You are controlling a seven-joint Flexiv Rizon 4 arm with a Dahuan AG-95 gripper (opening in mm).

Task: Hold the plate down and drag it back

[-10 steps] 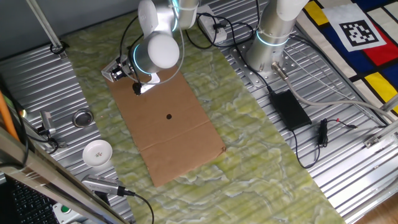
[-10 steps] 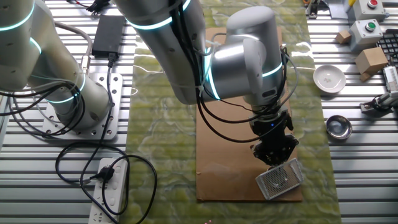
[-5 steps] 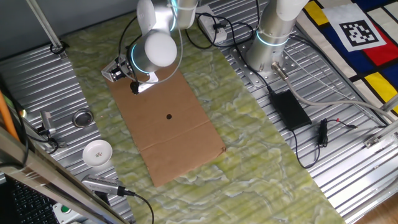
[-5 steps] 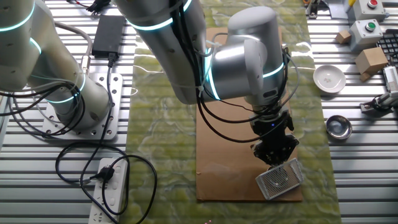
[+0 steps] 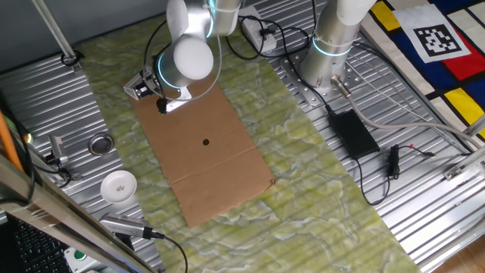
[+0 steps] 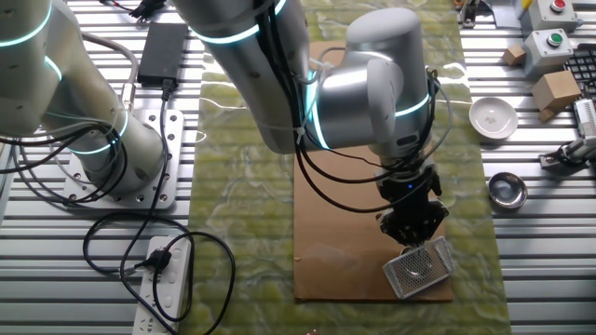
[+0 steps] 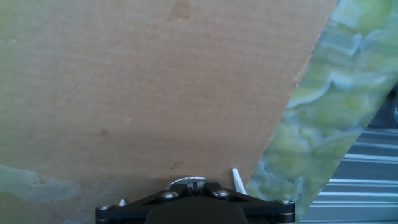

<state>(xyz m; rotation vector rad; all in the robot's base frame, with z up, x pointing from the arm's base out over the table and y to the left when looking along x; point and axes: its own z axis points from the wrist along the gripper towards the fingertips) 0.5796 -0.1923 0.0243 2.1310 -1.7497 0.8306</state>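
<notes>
The ribbed metal desk (image 5: 424,205) carries a green marbled mat (image 5: 318,189); a brown cardboard sheet (image 5: 212,159) lies on the mat. A white bowl (image 5: 119,186) and metal ring (image 5: 101,143) sit on the bare metal.

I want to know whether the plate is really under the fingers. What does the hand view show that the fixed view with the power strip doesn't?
Only the hand view: a clear look, with no mesh in the way, at a shiny curved metal sliver, apparently the plate, lying on the cardboard just ahead of the hand's body.
Only the fixed view: the gripper from outside, pointing down at the cardboard and partly hiding what is beneath it, plus a perforated metal piece, the white bowl and the power strip.
Both: the cardboard and the green cloth under it.
</notes>
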